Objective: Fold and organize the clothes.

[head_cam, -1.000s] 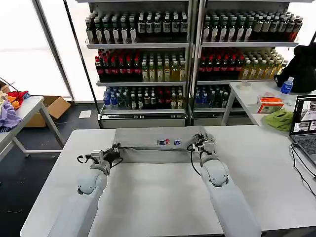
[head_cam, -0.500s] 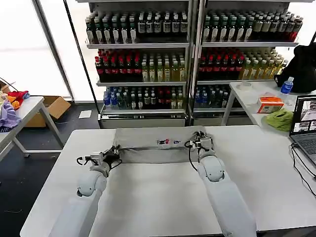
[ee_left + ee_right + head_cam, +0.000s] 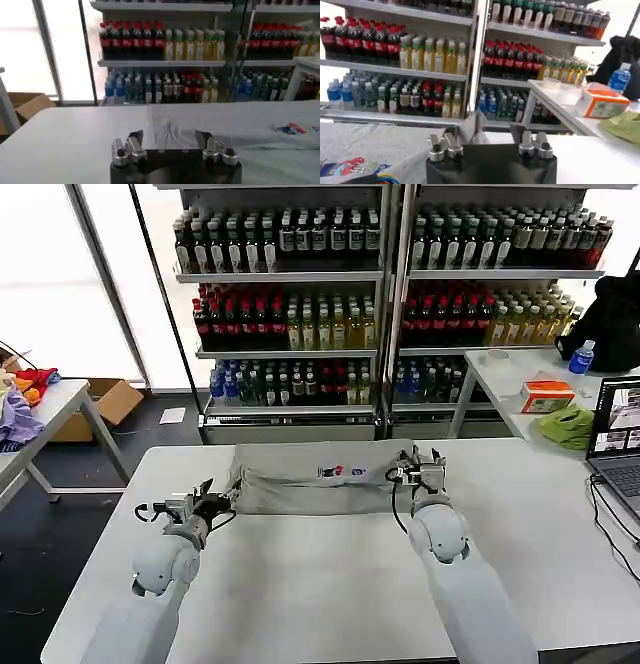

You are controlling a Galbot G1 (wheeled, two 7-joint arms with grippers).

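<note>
Lying across the far half of the white table (image 3: 330,584), the grey T-shirt (image 3: 310,484) is sitting folded into a long band that is running from left to right, its far edge reaching close to the table's back rim. Its small coloured print (image 3: 340,472) is facing up near the middle of the band, toward the far side, and is also showing in the right wrist view (image 3: 350,167) and, farther off, in the left wrist view (image 3: 290,129).

The left gripper (image 3: 208,502) is hovering just beside the shirt's left end, over bare tabletop, with its fingers (image 3: 135,142) standing apart and nothing between them; in its own wrist view the creased grey cloth (image 3: 170,132) is lying just ahead of the open jaws. The right gripper (image 3: 423,469) is sitting at the shirt's right end, fingers likewise spread and gripping nothing; in the right wrist view a small peak of grey fabric (image 3: 476,125) is rising between and beyond its fingers (image 3: 451,145), and whether it is touching them cannot be told.

Behind the table, shelves of bottled drinks (image 3: 300,304) are filling the background. On a side table to the right, a green cloth (image 3: 565,426), an orange box (image 3: 547,396) and a laptop (image 3: 618,439) are resting.
</note>
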